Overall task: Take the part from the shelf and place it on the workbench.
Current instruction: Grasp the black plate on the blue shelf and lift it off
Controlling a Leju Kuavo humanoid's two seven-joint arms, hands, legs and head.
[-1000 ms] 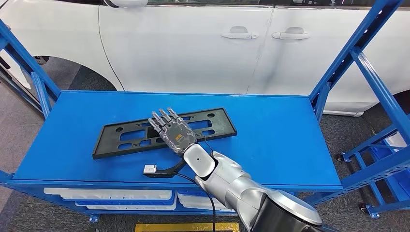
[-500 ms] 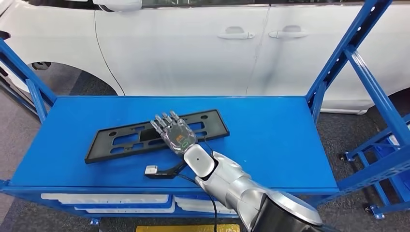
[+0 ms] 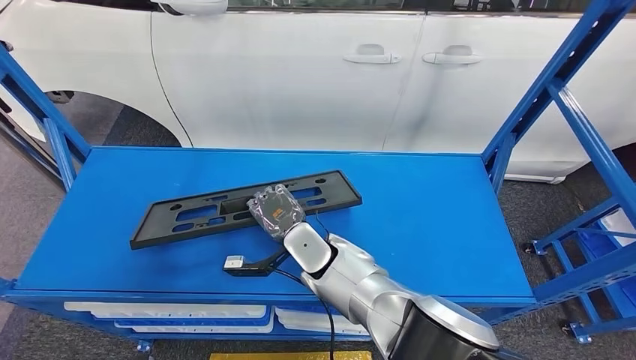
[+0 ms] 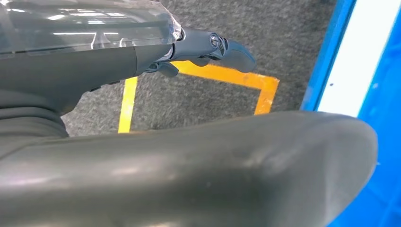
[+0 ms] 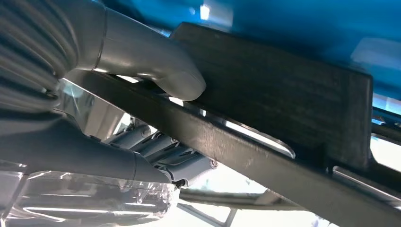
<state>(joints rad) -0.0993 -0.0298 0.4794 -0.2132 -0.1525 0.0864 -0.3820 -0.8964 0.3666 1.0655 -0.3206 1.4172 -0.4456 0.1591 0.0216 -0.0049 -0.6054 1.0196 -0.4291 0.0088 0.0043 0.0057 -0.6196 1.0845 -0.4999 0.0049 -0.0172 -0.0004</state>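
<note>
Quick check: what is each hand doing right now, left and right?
Left hand: holds nothing, fingers open.
Right hand: grips the black part on the blue shelf.

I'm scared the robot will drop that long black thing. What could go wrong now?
The right hand grips the long black part near its middle along one edge, so the free ends could tip or swing when lifted. The part lies at a slant on the blue shelf, and an end might scrape the shelf or knock a blue post. The thumb presses on a thin rim, so the part might slip out.
</note>
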